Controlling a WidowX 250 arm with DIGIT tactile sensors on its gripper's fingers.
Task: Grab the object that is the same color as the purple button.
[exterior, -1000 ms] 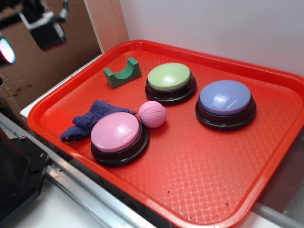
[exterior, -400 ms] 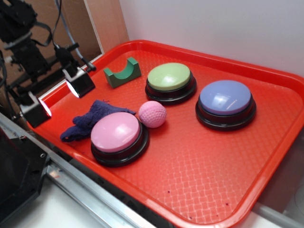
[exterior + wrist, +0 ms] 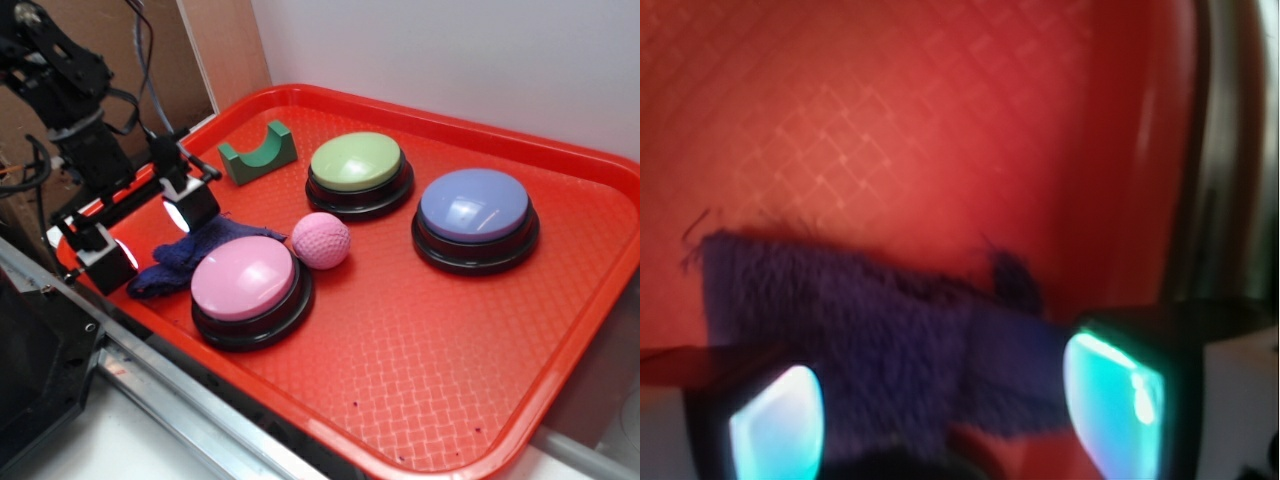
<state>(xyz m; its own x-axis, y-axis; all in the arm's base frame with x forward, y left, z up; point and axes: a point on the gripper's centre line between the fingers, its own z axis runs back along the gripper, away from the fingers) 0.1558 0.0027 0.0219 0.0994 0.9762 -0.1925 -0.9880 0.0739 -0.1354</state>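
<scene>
A dark purple rag (image 3: 195, 255) lies near the red tray's (image 3: 420, 400) front-left edge, beside the pink button (image 3: 245, 285). The gripper (image 3: 150, 228) hovers over it, fingers spread wide; nothing grasped yet, closing and lifting remain.

Red tray (image 3: 420, 370) with a waffle-textured floor and raised rim carries everything. On it: purple button (image 3: 474, 205) at right, green button (image 3: 357, 162) behind centre, pink button (image 3: 244, 279) near the front rim. Pink ball (image 3: 321, 240) just beside the pink button. Green arch block (image 3: 258, 151) at the back left. Purple rag (image 3: 185, 255) lies crumpled, touching the pink button's left side.
</scene>
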